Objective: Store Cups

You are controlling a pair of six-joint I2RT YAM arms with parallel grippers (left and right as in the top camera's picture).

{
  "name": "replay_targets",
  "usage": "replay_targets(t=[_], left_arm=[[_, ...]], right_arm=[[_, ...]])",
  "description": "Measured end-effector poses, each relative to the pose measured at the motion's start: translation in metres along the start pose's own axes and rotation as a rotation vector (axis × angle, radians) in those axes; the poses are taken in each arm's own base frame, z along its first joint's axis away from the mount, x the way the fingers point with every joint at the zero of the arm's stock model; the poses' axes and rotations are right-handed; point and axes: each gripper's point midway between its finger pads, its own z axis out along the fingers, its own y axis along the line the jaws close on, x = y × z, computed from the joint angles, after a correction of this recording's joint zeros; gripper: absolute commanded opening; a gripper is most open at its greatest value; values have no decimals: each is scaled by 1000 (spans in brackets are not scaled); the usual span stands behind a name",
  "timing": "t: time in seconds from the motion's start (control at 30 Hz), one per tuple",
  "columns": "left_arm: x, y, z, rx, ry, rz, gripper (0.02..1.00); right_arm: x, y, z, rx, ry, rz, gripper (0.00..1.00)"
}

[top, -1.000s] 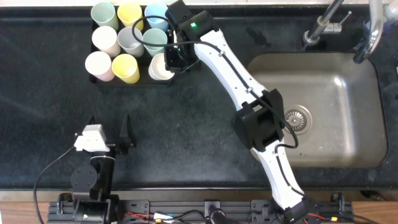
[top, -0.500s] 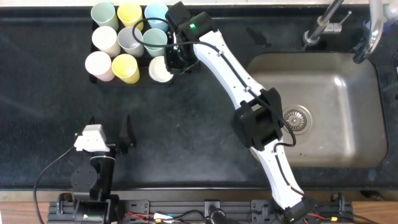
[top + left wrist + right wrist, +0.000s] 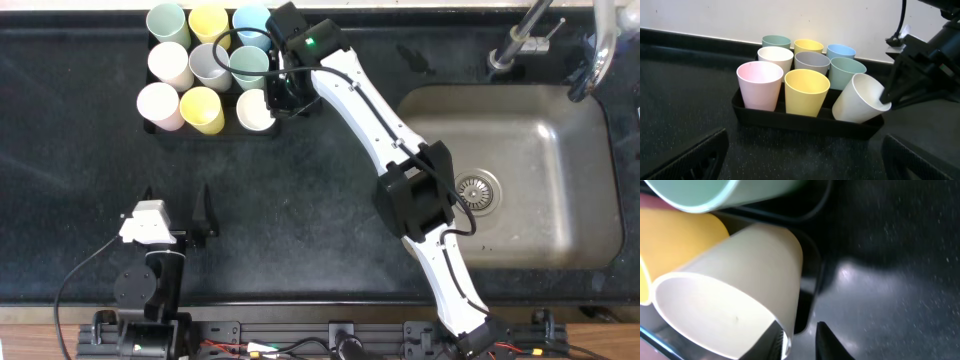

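A black tray [image 3: 805, 123] at the counter's back left holds several pastel cups upright, among them a pink cup [image 3: 160, 105] and a yellow cup [image 3: 203, 110] in the near row. A white cup [image 3: 254, 110] leans tilted in the tray's near right corner. My right gripper [image 3: 284, 92] is opening at that white cup's [image 3: 859, 99] rim, one finger inside and one outside. In the right wrist view the white cup [image 3: 735, 292] lies beside the yellow cup [image 3: 675, 235]. My left gripper [image 3: 176, 203] rests open near its base, well in front of the tray, nothing between its fingers [image 3: 690, 155].
A steel sink [image 3: 560, 240] takes up the right side, with a faucet [image 3: 520, 45] behind it. The right arm [image 3: 370, 120] stretches diagonally across the dark counter [image 3: 300, 220] from the bottom right to the tray.
The right gripper and the white cup have hardly moved. The left arm has not moved.
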Motion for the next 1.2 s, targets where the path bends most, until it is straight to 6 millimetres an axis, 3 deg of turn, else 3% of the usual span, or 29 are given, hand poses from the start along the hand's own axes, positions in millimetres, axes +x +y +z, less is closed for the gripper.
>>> replay_targets(t=[0.33,0.57,0.73,0.87,1.07,1.2], left_arm=[[0,0,0,0,0,0,1000],[0,0,0,0,0,0,1000],[0,0,0,0,0,0,1000],[0,0,0,0,0,0,1000],[0,0,0,0,0,0,1000],[0,0,0,0,0,0,1000]], right_arm=[[-15,2,-6,-26,-56,-21,312],[-20,9,-43,-45,-118,-94,389],[-17,14,-93,-29,-196,-168,441],[-18,0,-149,15,-290,-195,492],[-15,-64,-244,147,-436,-154,590],[-9,-110,-286,223,-523,-103,748]])
